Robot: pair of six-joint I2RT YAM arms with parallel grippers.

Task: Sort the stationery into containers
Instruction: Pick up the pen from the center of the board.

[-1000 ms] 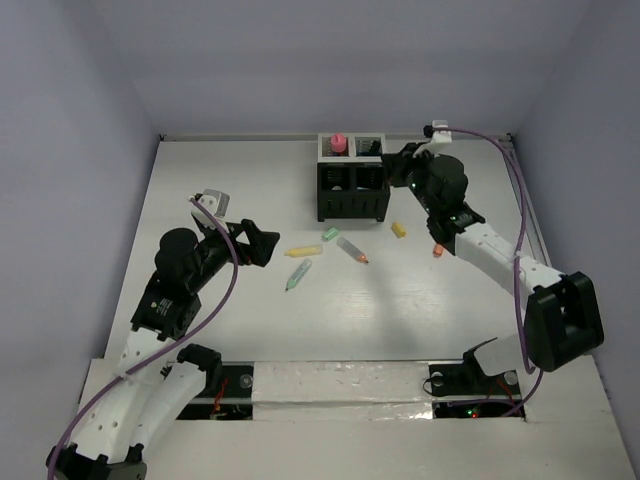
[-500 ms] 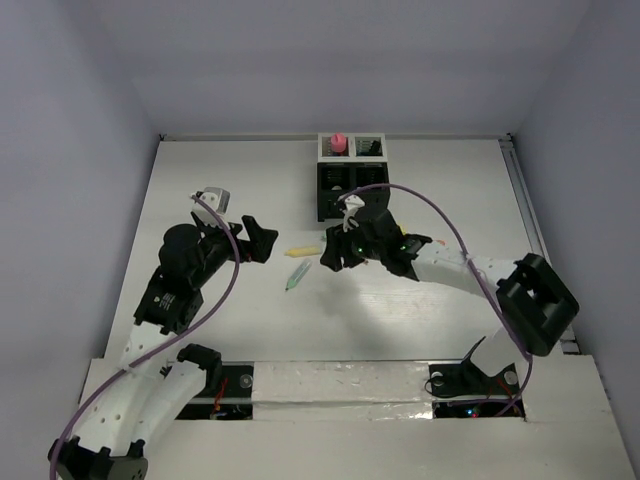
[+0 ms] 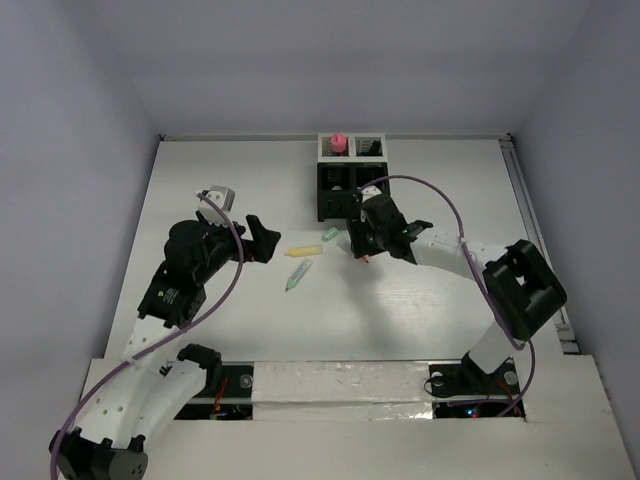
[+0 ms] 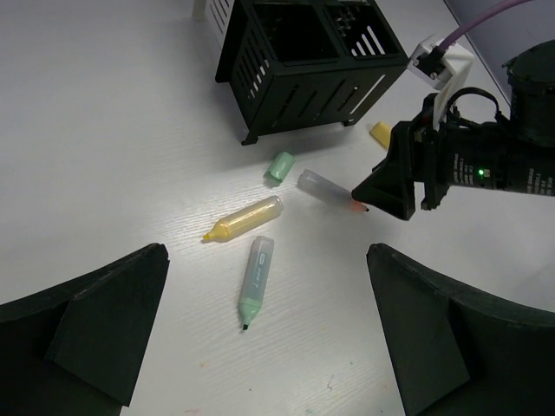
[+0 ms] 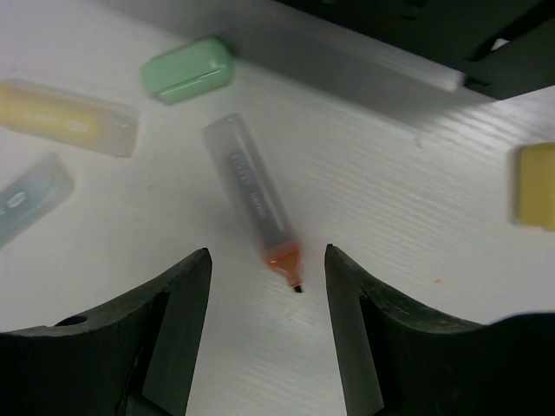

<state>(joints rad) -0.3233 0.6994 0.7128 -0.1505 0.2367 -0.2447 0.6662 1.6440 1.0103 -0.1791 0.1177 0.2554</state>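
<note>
Top view first: the mesh organizer (image 3: 352, 190) sits at twelve o'clock on the white table (image 3: 220, 180), and a pink tube (image 3: 338, 143) stands upright in its back-left, pale compartment. The right gripper (image 3: 358, 245) is down low just at six o'clock of the organizer's black front. The left gripper (image 3: 265, 240) hangs at nine o'clock of the loose pens, claw spread wide, nothing in it. Between the two arms lies a yellow marker (image 3: 300, 250), with a green cap (image 3: 330, 234) at its two o'clock and a light blue marker (image 3: 297, 276) at its six.

Over to the left wrist: its two black fingers (image 4: 95, 329) splay out to the lower corners, well apart from everything. Ahead, a clear marker (image 4: 328, 189) with an orange tip lies flat, tip aimed at four o'clock, and the right gripper is planted right at that tip. The green cap is just at its ten o'clock and the yellow marker at its eight, with the light blue marker below that. A yellow cap (image 4: 380, 132) lies at two o'clock, beside the organizer's front-right corner.

Right wrist now: the claw is parted, one finger on either side of the orange tip, neither touching it. The clear marker rests on the table, unheld, its body running off to eleven o'clock. The green cap is further out at eleven, the yellow marker at ten, the yellow cap at three on the frame's edge.
</note>
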